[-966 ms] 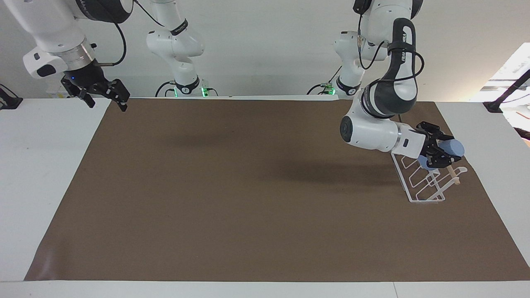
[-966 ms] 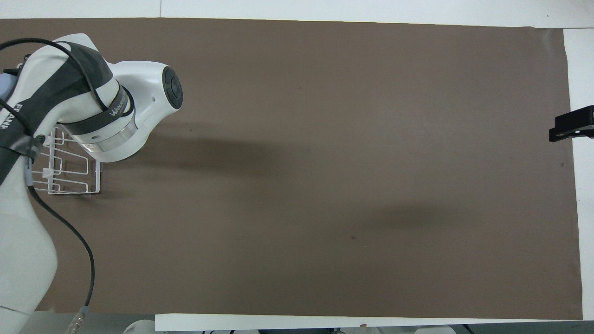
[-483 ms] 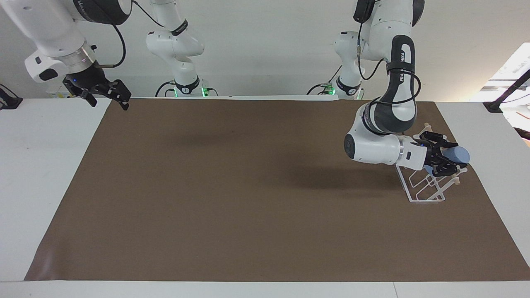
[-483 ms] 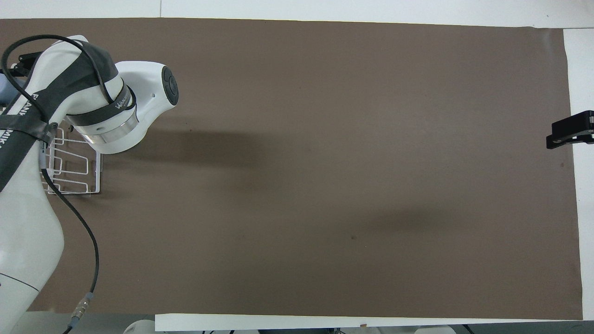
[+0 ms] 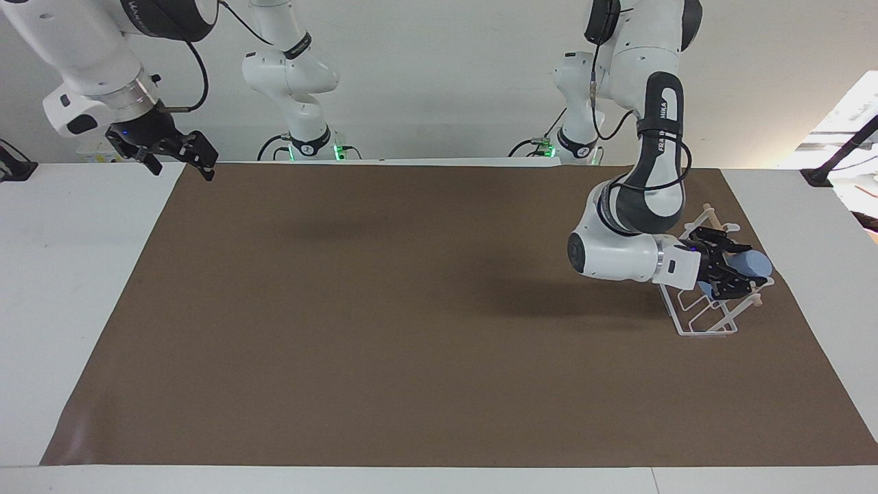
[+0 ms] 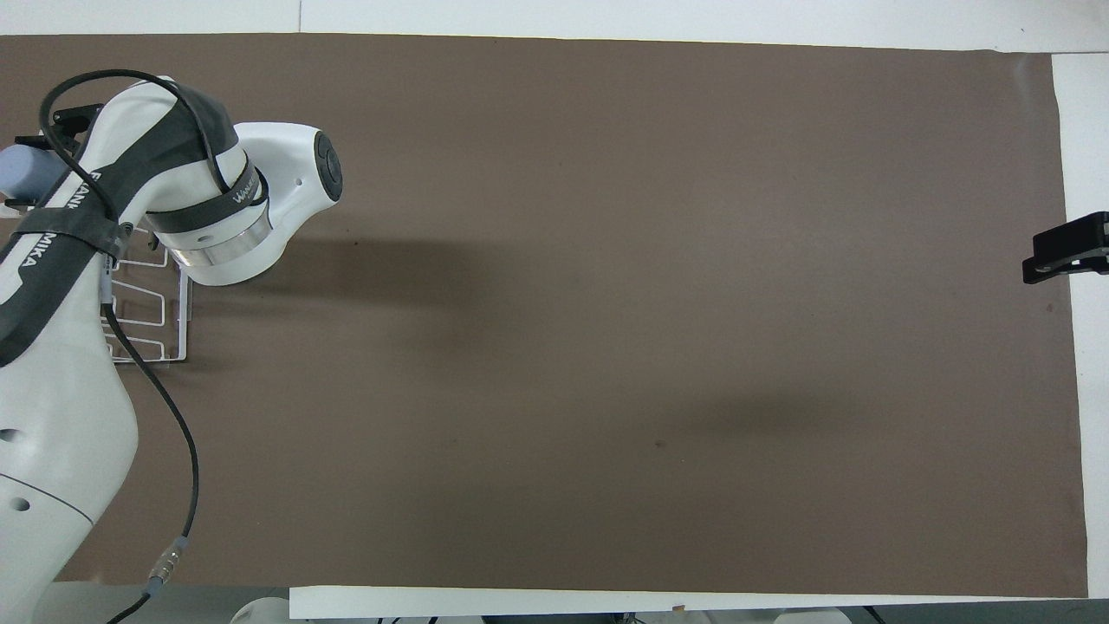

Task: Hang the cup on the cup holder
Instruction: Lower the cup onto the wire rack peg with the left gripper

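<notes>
Lying on its side above the holder, the cup was pinched in the left gripper, its fingers pressed against its sides; whether the cup touched a prong or the rod could not be told; in the overhead view the cup showed only partly past the left arm; the holder stood on the brown mat, near the edge of the tabletop at the left arm's end and in the half nearer the robots; the left arm bent low over the mat, its wrist turned sideways toward that edge; the right gripper hung in the air over the side edge of the mat at the right arm's end, about midway along it, its fingers spread and holding nothing, the arm waiting; the white table framed the mat.
</notes>
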Robot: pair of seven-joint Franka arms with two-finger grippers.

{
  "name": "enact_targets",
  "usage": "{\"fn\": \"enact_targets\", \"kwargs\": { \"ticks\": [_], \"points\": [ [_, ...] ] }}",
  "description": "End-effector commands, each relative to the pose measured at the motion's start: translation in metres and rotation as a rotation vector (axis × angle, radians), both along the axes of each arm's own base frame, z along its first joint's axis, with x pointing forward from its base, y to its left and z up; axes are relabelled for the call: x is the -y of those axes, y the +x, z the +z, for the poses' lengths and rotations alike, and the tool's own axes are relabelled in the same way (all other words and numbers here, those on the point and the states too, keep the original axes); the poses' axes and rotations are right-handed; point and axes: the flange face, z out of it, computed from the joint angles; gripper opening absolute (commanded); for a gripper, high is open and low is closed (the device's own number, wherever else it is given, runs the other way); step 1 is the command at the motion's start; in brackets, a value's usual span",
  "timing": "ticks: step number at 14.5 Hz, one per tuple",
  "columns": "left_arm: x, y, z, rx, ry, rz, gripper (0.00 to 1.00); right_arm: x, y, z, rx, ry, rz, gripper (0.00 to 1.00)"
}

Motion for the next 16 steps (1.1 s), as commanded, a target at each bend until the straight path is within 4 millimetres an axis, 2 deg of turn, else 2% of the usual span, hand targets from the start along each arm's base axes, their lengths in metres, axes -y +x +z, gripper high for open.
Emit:
{"fn": "enact_targets", "kwargs": {
  "ticks": [1,2,4,5,8,10,11,12,15,16],
  "points": [
    [0.001,-0.002,-0.008,0.035,-0.035,-0.008,0.08,0.003,-0.009,0.001,-0.005,0.003,0.012,1.0],
    [0.001,-0.003,-0.01,0.044,-0.053,-0.001,0.23,0.001,-0.008,0.001,-0.005,0.003,0.017,1.0],
    [-0.001,-0.002,-0.013,0.045,-0.081,0.002,0.7,-0.001,-0.008,0.001,-0.005,0.003,0.02,1.0],
    [-0.005,0.001,-0.012,0.047,-0.087,0.001,1.0,0.0,-0.008,0.001,-0.005,0.003,0.018,1.0],
    [-0.015,0.012,-0.006,0.02,-0.108,-0.017,1.0,0.0,-0.008,0.001,-0.005,0.003,0.018,1.0],
    [-0.011,0.008,-0.01,0.007,-0.125,0.006,1.0,-0.001,-0.008,0.001,-0.005,0.003,0.02,1.0],
    [-0.011,0.006,-0.006,0.001,-0.164,0.029,1.0,-0.001,-0.008,0.001,-0.005,0.003,0.02,1.0],
    [-0.013,0.005,0.004,-0.005,-0.19,0.029,1.0,-0.001,-0.008,0.001,-0.005,0.003,0.02,1.0],
    [-0.02,-0.006,0.075,-0.105,-0.343,-0.014,1.0,-0.001,-0.008,0.001,-0.005,0.003,0.02,1.0],
    [-0.03,-0.011,0.089,-0.17,-0.389,-0.017,1.0,0.0,-0.009,0.001,-0.004,0.003,0.018,1.0]
  ]
}}
